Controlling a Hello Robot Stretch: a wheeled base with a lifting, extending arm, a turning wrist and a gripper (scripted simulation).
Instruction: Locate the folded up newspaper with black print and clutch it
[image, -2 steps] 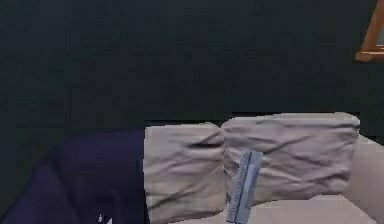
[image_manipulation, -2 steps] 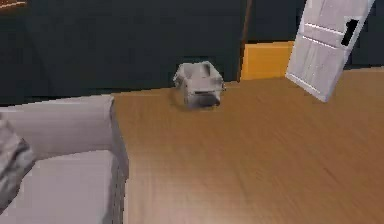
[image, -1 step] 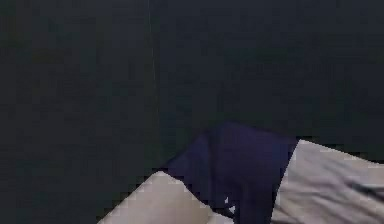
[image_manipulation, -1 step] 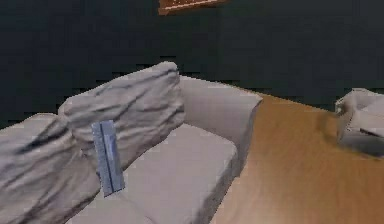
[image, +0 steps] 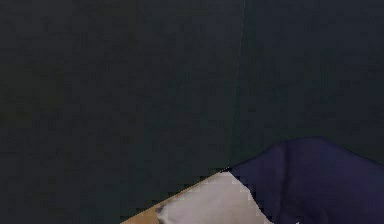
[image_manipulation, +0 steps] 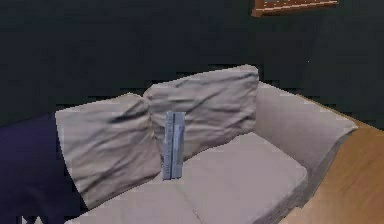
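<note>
beige sofa seat (image_manipulation: 235, 185), folded newspaper (image_manipulation: 175, 145) upright against its back cushions (image_manipulation: 210, 100); claw state cannot be told

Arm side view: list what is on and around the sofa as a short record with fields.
seat: pale beige sofa with two crumpled back cushions
target: folded newspaper, a narrow grey strip standing on edge on the seat, leaning on the cushions where the two meet
left end: dark blue cover beside the left cushion
floor: wooden floor at the view's right
wall: dark wall, with a wooden frame at the top right
</note>
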